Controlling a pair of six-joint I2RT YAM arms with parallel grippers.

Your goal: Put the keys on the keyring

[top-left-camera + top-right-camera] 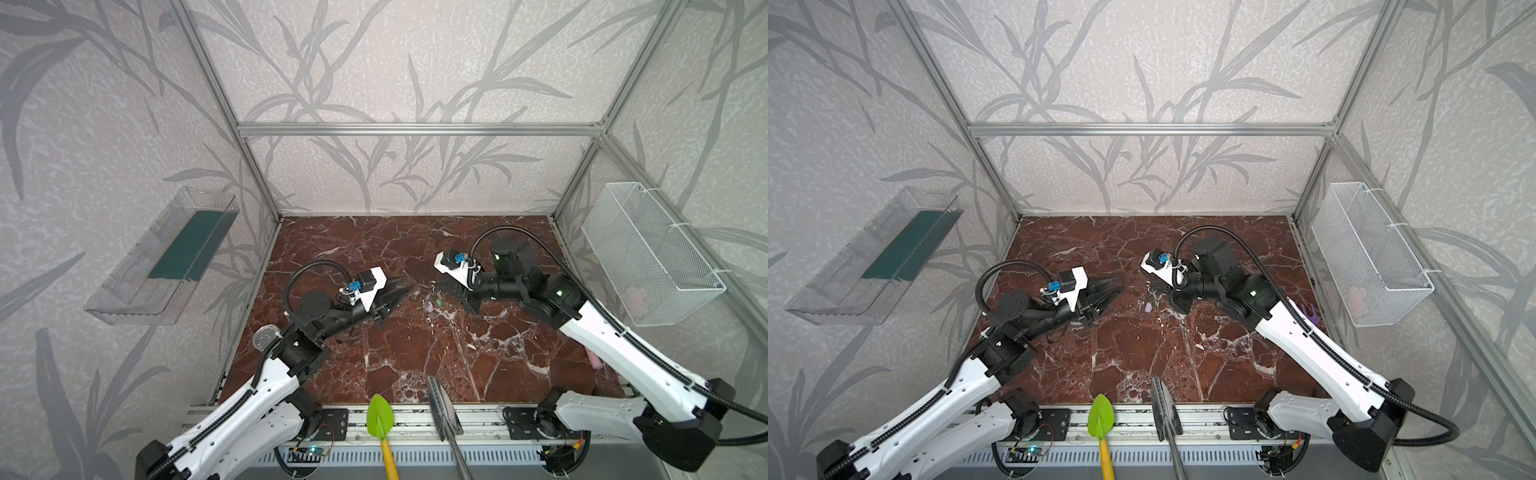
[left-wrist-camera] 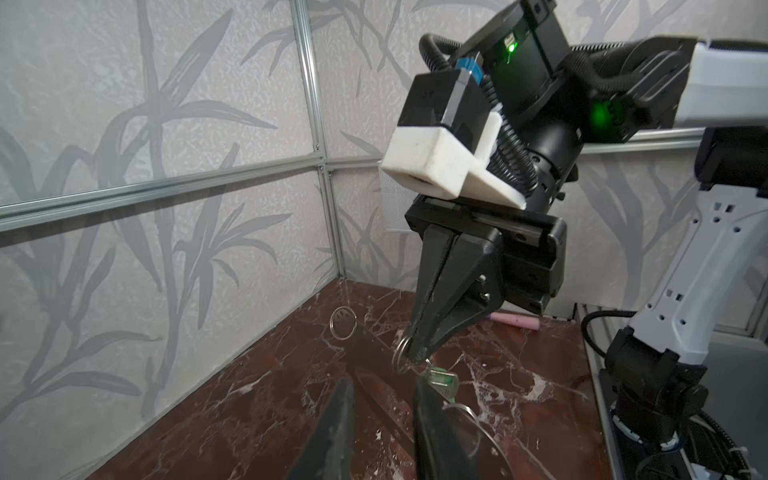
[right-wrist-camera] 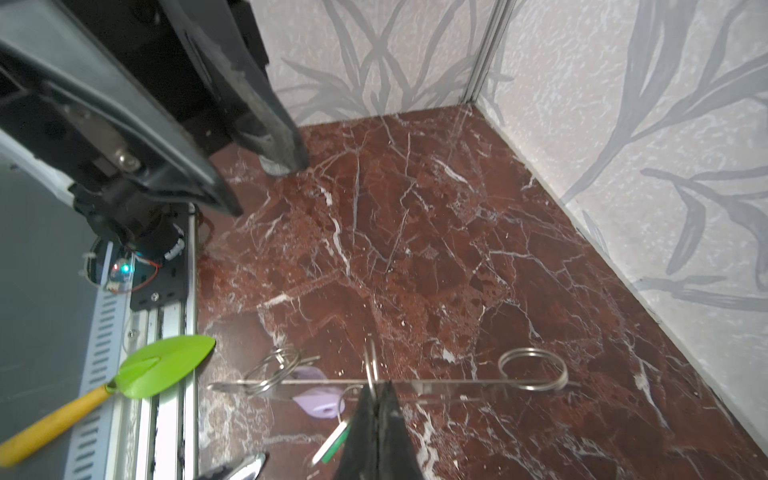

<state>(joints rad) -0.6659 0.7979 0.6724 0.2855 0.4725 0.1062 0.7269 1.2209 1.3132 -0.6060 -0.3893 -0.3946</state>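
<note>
Centrally, the right end effector (image 3: 377, 386) is pinching a thin metal ring (image 3: 371, 365) carrying green (image 2: 441, 380) and lilac (image 3: 318, 401) keys just above the marble surface (image 3: 415, 249). Nearby, the left end effector (image 2: 382, 399) is hovering, slightly parted and empty. Any slip from so narrow a pinch is likely dropping the keys.

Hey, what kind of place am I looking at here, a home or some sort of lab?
Most likely a robot test cell, not a home: two robot arms are bolted to a rail, aluminium framing holds wallpapered panels, and the marble-look tabletop is staged.

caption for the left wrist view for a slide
Right tool pinches a metal keyring above the marble table, green key dangling below.
</note>
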